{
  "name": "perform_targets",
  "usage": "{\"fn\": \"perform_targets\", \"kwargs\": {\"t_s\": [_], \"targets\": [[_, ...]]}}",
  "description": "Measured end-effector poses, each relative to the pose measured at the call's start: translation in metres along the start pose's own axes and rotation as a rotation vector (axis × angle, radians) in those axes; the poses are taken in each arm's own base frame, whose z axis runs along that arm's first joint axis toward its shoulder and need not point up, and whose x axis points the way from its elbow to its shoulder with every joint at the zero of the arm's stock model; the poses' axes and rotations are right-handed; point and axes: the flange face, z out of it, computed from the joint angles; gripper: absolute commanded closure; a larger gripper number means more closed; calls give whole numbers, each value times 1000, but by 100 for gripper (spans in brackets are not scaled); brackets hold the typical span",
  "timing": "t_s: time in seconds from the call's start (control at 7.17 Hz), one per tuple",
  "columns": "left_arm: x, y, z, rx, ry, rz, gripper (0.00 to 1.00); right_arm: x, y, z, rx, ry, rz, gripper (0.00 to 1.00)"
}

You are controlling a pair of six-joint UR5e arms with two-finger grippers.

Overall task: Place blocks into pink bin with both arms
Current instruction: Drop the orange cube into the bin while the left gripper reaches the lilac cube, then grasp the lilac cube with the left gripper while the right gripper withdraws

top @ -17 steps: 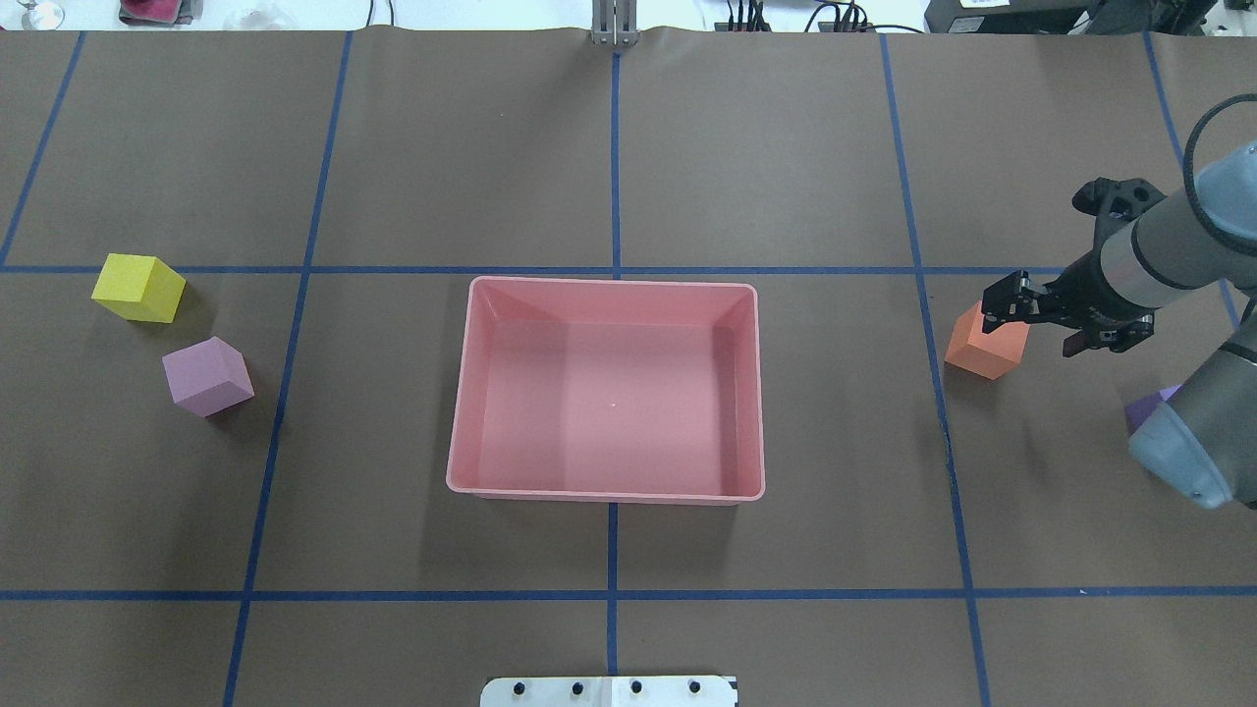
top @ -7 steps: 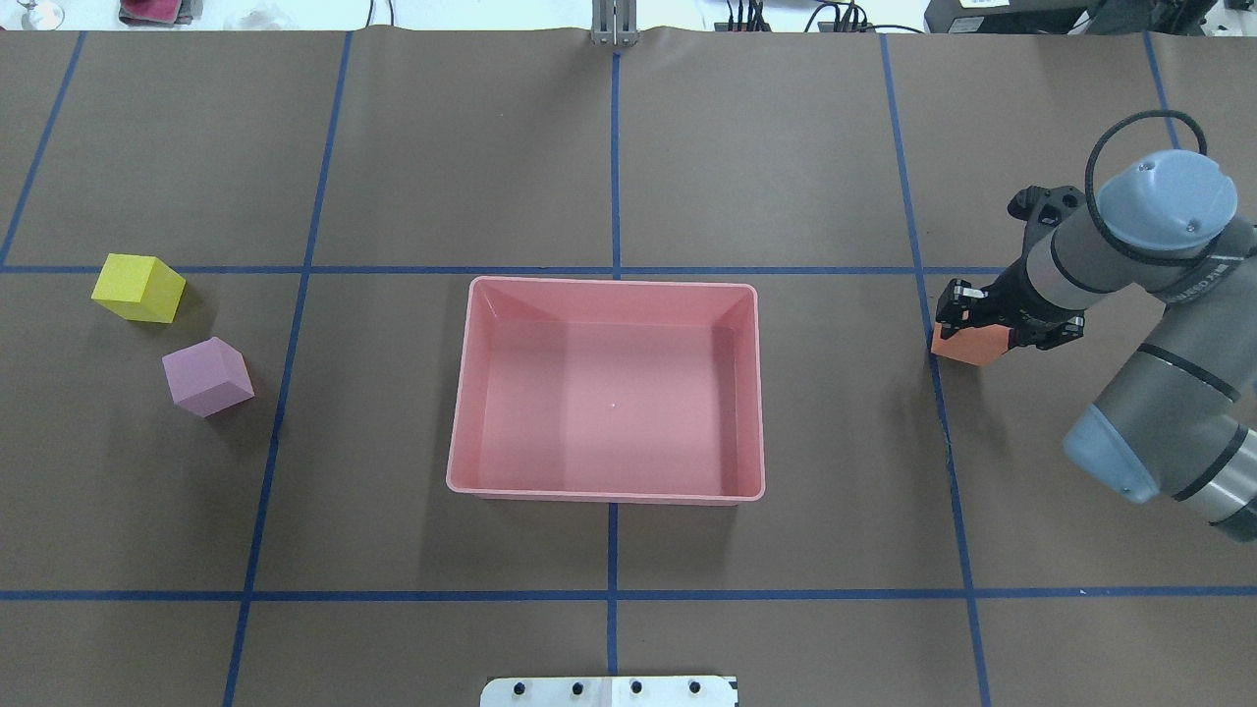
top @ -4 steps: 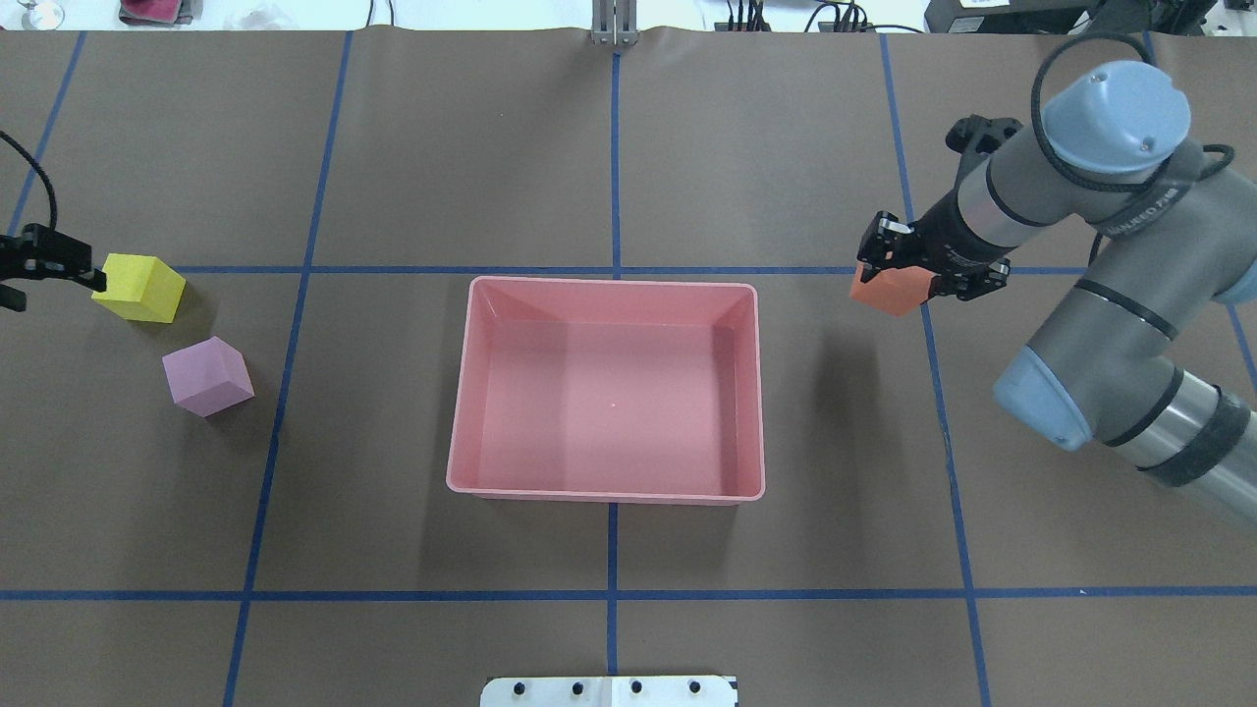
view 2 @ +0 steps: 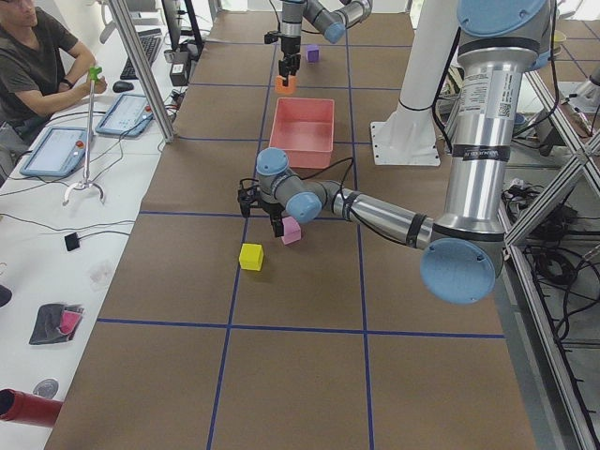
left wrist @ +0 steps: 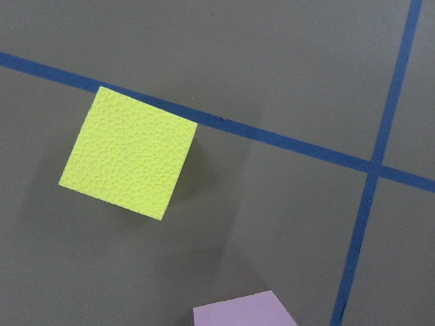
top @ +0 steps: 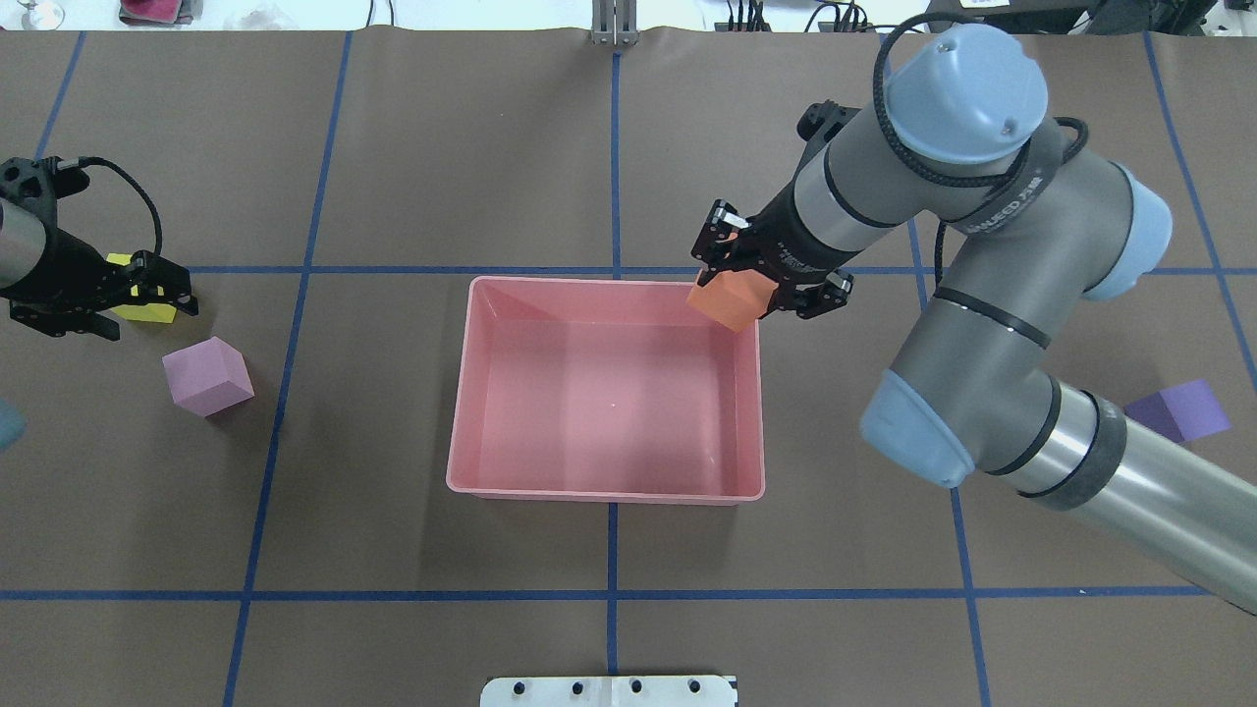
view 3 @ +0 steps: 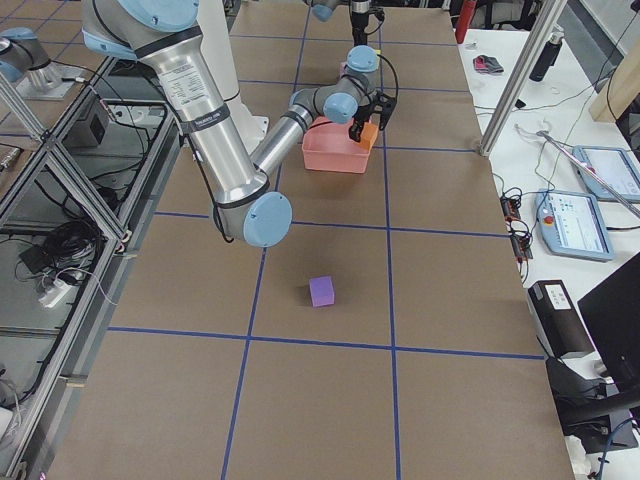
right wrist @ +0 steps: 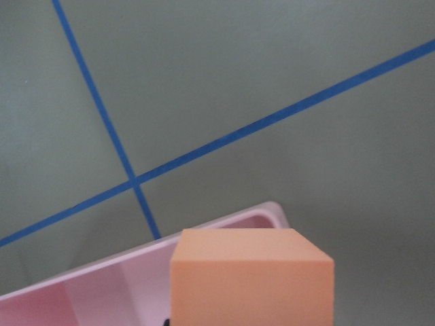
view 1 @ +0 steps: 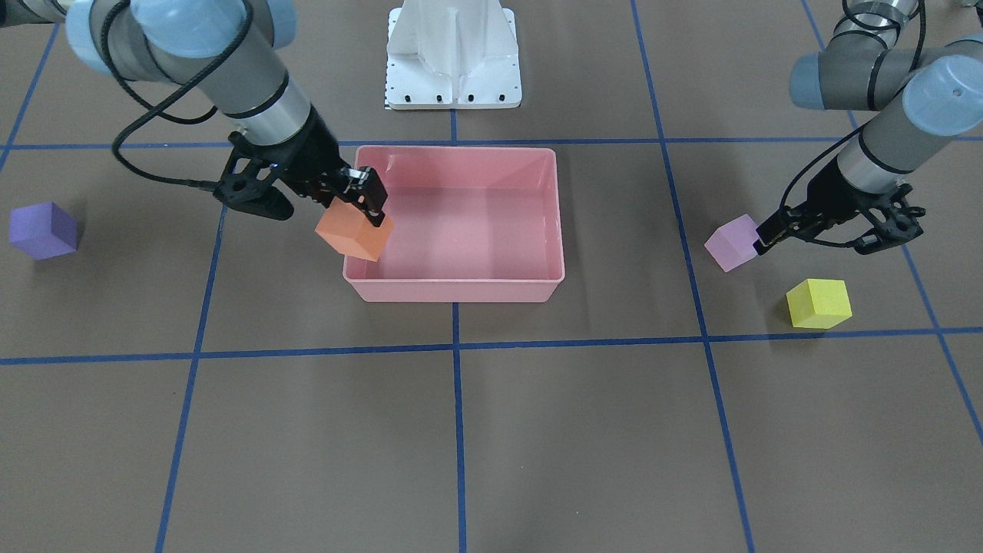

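Note:
My right gripper is shut on the orange block and holds it in the air over the far right corner of the pink bin. The right wrist view shows the block with the bin's corner rim just beyond it. The bin holds no blocks. My left gripper is open and hovers above the yellow block, partly hiding it. The light lilac block lies close beside the yellow one. The dark purple block lies on the table at the far right.
Blue tape lines divide the brown table into a grid. The white base pedestal stands at the robot's side, behind the bin. A metal post stands at the far edge. An operator sits at a side desk.
My right gripper closed on the orange block, lifted it off the table and carried it left to the bin's far right corner. My left arm came in from the left over the yellow block.

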Motion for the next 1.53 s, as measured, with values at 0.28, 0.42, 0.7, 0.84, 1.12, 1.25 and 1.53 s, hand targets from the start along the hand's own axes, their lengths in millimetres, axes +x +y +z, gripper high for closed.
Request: {"fn": "perform_targets", "kwargs": {"t_s": [0.28, 0.42, 0.7, 0.84, 1.12, 1.25, 1.53], "targets": [[8, 4, 7, -9, -5, -18, 1, -5, 43, 40, 7, 32, -24, 41], [10, 8, 15, -14, -16, -31, 1, -2, 56, 58, 11, 54, -35, 1], [16, 21, 32, -33, -35, -45, 1, 5, 68, 78, 22, 83, -54, 0], [19, 28, 41, -45, -43, -49, 1, 10, 68, 82, 27, 92, -58, 0], [24, 44, 64, -46, -82, -64, 39, 18, 66, 84, 32, 100, -57, 0], [23, 47, 71, -43, -97, -68, 99, 18, 63, 82, 36, 99, -55, 0], [23, 48, 74, -44, -108, -72, 100, 22, 44, 72, 57, 95, -35, 0]]}}
